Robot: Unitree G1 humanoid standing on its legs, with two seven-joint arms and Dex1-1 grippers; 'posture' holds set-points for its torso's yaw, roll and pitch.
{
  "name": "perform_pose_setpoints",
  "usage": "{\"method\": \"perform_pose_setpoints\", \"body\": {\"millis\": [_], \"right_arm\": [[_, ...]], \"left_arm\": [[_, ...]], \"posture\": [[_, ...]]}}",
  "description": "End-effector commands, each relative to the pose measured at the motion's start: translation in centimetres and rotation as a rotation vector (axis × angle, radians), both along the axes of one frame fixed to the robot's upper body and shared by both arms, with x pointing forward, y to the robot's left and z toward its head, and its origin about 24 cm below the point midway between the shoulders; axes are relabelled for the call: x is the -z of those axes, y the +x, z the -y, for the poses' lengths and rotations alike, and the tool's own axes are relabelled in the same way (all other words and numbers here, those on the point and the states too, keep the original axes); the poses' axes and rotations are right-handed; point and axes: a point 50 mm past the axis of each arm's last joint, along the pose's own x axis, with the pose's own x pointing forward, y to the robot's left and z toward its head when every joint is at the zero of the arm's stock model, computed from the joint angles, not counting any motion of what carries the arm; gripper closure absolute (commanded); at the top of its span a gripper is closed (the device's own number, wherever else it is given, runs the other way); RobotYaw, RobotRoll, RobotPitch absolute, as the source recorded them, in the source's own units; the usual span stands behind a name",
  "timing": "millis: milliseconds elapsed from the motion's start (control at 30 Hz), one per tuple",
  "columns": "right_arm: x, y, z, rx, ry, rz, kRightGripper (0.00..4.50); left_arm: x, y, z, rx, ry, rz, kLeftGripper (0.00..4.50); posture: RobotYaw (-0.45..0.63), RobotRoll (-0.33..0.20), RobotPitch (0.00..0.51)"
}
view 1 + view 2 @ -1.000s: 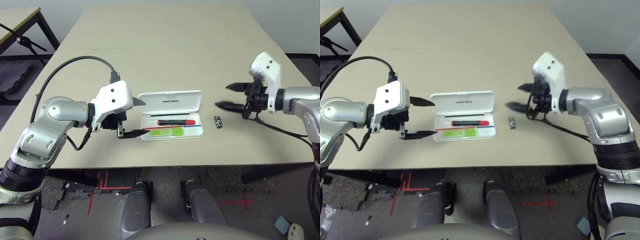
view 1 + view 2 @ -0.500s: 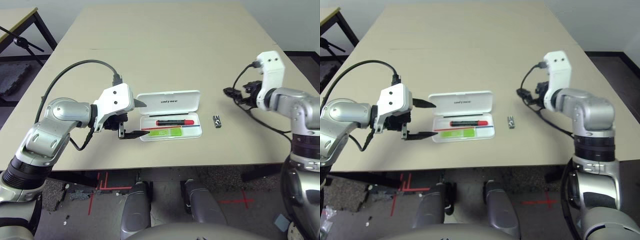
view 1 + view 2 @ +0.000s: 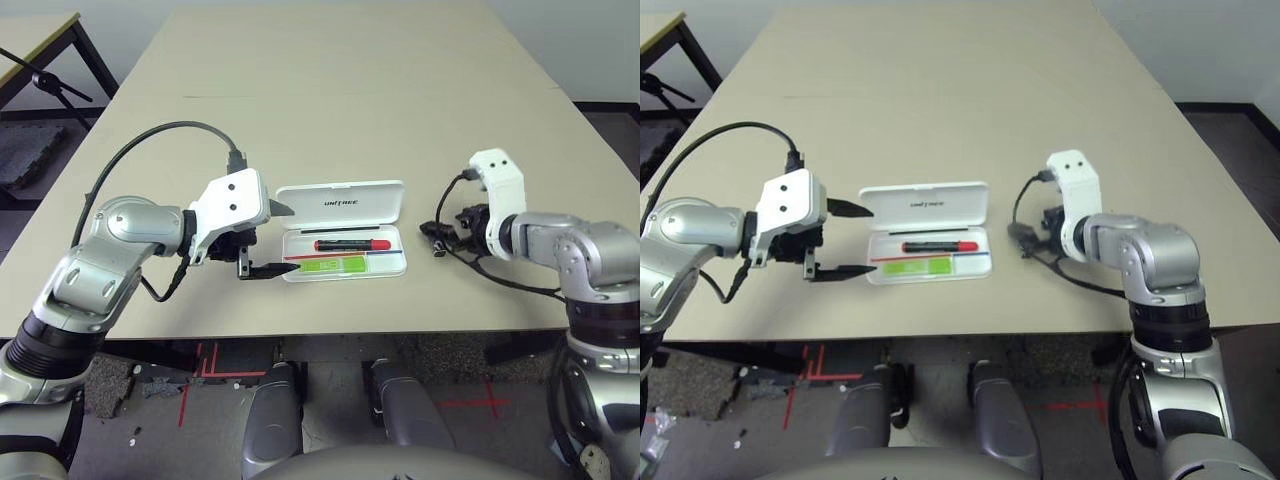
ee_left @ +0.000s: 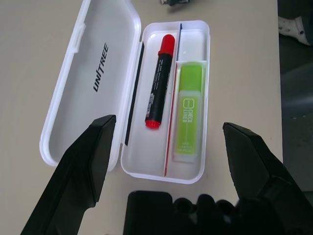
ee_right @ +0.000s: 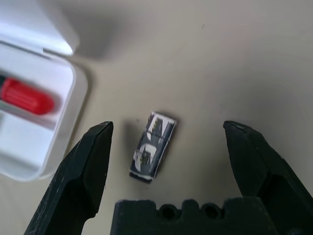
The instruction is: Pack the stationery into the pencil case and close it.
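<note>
Step in hand: I judge I am about to pick up the last loose piece; the marker (image 4: 158, 81) and the highlighter (image 4: 188, 113) already lie inside the pencil case (image 3: 343, 231), whose lid lies flat open.
Small piece: the black-and-silver piece (image 5: 153, 145) lies on the counter (image 3: 330, 90), just beside the case at its 3 o'clock side, not touching it.
Right end effector: my right end effector (image 5: 166, 142) is spread wide and pinches nothing. In the right wrist view the small piece sits between the two fingers (image 5: 83, 176), nearer to the finger on the case side.
Left end effector: my left end effector (image 4: 166, 147) is also spread and empty. It hangs at the 9 o'clock end of the case, with one finger (image 3: 270, 268) by the tray corner.
Next move: I think the right fingers must come down around the piece and press together on it. It is tiny and flat, so it may slip away.
After that: drop it in the tray, then fold the lid over.
</note>
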Motion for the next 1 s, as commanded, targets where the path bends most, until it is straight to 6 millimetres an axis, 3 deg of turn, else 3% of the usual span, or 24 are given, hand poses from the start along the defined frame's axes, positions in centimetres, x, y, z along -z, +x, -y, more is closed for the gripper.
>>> {"method": "perform_pose_setpoints", "body": {"millis": [33,233,300,467,633,667,1000], "right_arm": [[0.8,-0.4,-0.5,-0.033,-0.018,-0.028,0.0],[1.5,-0.2,-0.8,-0.04,-0.021,-0.032,0.0],[1.5,0.0,-0.8,-0.039,-0.015,-0.022,0.38],[0.6,0.4,-0.1,-0.073,-0.039,0.031,2.1],[-1.0,0.8,1.0,-0.211,-0.107,0.141,4.04],[-1.2,0.8,1.2,-0.25,-0.129,0.165,4.26],[-2.4,0.5,3.5,-0.608,-0.374,0.321,4.27]], "left_arm": [[0.2,0.1,0.3,0.02,0.015,-0.006,0.07],[0.2,0.0,0.4,0.021,0.014,-0.002,0.07],[0.2,0.0,0.4,0.019,0.015,-0.002,0.0],[0.2,0.0,0.3,0.014,0.02,0.0,0.0],[0.1,0.1,0.2,0.009,0.023,0.003,0.0],[0.1,0.1,0.2,0.009,0.023,0.003,0.0],[0.2,-0.1,0.2,0.001,0.015,-0.001,0.0]], "posture": [[-0.12,0.0,0.154],[-0.11,0.0,0.151],[-0.11,0.0,0.15],[-0.11,0.0,0.149],[-0.11,0.0,0.147],[-0.11,0.0,0.149],[-0.09,0.0,0.152]]}}
